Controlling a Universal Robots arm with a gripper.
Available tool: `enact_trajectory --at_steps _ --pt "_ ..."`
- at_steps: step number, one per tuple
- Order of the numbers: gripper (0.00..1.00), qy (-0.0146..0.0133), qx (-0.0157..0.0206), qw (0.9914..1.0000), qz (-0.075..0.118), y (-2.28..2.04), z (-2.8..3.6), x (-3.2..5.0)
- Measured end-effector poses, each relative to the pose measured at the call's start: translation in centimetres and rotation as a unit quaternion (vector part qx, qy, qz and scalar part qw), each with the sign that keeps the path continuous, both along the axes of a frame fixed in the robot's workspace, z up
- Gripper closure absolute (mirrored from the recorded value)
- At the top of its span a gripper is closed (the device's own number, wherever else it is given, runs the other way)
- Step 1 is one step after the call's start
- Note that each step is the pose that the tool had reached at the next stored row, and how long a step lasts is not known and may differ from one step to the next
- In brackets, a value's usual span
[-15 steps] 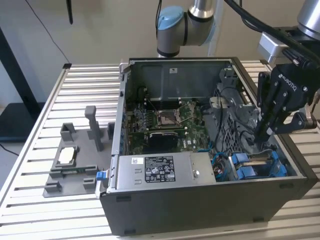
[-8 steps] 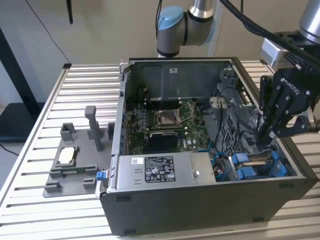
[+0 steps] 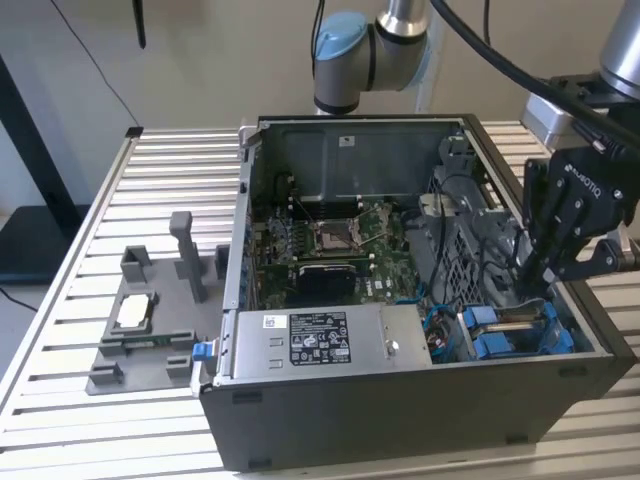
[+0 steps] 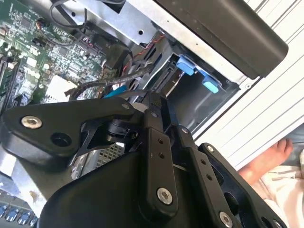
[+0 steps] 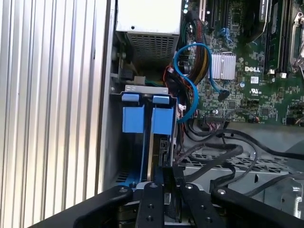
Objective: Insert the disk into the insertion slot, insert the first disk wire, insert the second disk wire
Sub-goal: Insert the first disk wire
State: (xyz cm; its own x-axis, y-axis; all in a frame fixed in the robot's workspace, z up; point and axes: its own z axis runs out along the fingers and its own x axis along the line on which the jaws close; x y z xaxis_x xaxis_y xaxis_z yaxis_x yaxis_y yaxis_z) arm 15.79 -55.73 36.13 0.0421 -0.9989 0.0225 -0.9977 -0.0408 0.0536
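The disk [image 5: 159,145] sits edge-on in the insertion slot [image 5: 141,118], a grey cage with blue clips in the case corner nearest the exterior view's lower right [image 3: 512,335]. My gripper [image 5: 170,172] hangs right over the disk's open end, inside the case on the exterior view's right [image 3: 527,275]. Its fingers are drawn together on what looks like the dark connector of a black disk wire [image 5: 223,153], which trails away over the perforated metal. In the second wrist view the gripper [image 4: 151,97] points at the cage, with a black wire [image 4: 102,85] running up to its tip.
A silver power-supply box [image 3: 320,340] fills the case's front, and the green motherboard [image 3: 330,245] lies behind it. A loose blue cable [image 5: 194,80] loops beside the cage. A grey fixture [image 3: 150,320] stands on the slatted table. A person's bare foot shows past the table's edge.
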Motion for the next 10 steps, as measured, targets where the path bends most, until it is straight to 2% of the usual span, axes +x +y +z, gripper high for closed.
enact_trajectory --at_steps 6,10 --pt "0.81 -0.0004 0.0 0.99996 -0.009 0.0 -0.66 0.41" --pt "0.81 -0.0004 0.0 0.99955 -0.03 0.0 -0.99 0.51"
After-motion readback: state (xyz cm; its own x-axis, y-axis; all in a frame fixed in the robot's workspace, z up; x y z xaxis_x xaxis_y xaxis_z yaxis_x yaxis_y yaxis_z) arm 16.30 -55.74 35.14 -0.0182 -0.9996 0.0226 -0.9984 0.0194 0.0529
